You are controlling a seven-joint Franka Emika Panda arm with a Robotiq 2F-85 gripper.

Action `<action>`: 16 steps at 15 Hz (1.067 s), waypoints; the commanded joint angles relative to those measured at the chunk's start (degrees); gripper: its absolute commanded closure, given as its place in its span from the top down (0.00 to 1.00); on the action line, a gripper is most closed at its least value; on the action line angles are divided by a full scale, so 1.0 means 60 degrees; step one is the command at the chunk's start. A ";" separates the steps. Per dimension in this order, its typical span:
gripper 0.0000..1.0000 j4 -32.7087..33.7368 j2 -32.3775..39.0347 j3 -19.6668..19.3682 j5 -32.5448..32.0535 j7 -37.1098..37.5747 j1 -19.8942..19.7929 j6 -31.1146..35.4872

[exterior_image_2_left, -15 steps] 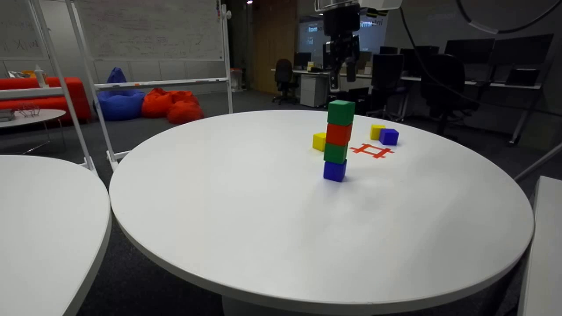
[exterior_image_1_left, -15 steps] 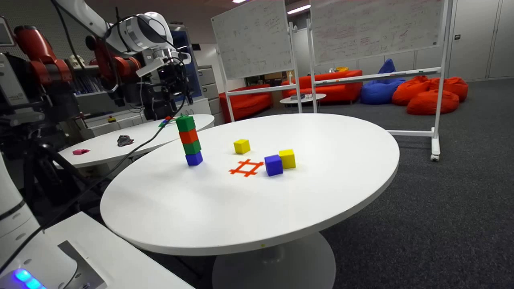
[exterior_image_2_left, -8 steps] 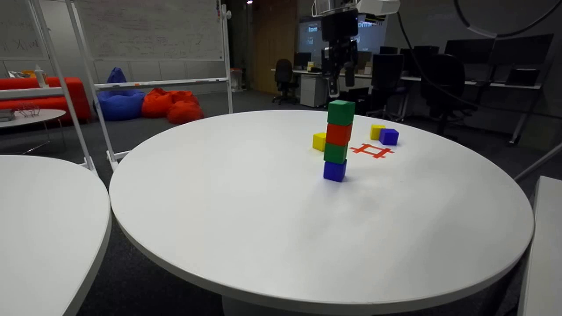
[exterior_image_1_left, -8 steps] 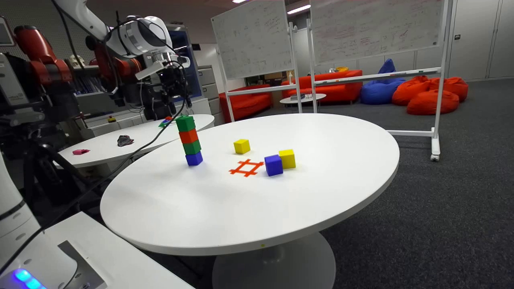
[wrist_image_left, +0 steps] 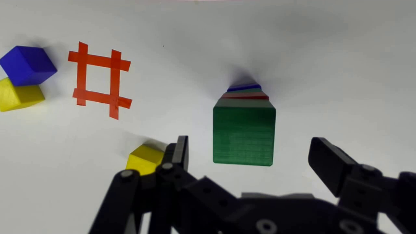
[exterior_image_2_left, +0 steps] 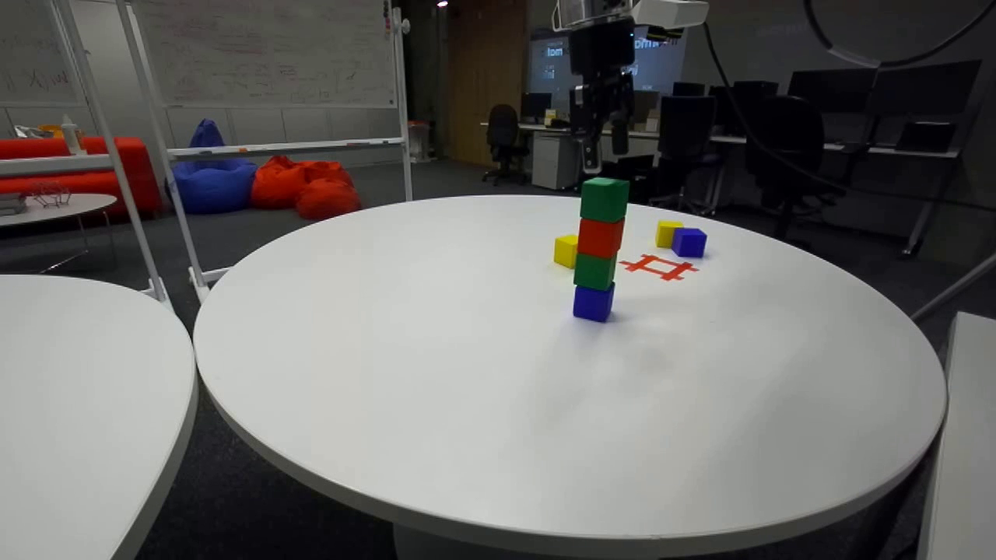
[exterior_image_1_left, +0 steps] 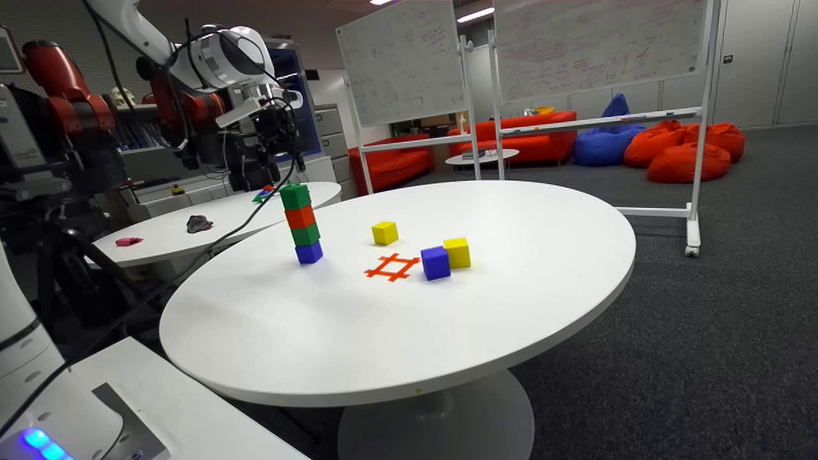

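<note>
Gripper [wrist_image_left: 251, 151]: jaws apart, empty, above the stack [exterior_image_2_left: 600, 238]; the gap looks to me roomy enough to straddle it.
Top green block [wrist_image_left: 243, 135]: centre of the wrist view, borne by the red block [exterior_image_1_left: 300, 217], lower green block [exterior_image_2_left: 594, 271] and bottom blue block [exterior_image_2_left: 594, 302].
Red tape [wrist_image_left: 115, 78]: upper left there, flat, perhaps marking a spot.
Yellow block [wrist_image_left: 143, 159]: lower left, alone.
Loose blue block [wrist_image_left: 27, 65]: far upper left, beside a second yellow block [wrist_image_left: 19, 96].
</note>
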 commanded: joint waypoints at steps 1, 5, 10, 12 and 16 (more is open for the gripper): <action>1.00 0.0028 0.0031 0.0004 -0.0003 -0.0020 -0.0025 -0.0036; 1.00 0.0061 0.0125 -0.0012 0.0041 -0.0066 -0.0050 -0.0056; 1.00 0.0127 0.0369 -0.0059 0.0063 -0.0080 -0.0081 -0.0103; 1.00 0.0107 0.0393 -0.0078 0.0072 -0.0083 -0.0078 -0.0093; 1.00 0.0039 0.0404 -0.0061 0.0010 -0.0061 -0.0020 -0.0023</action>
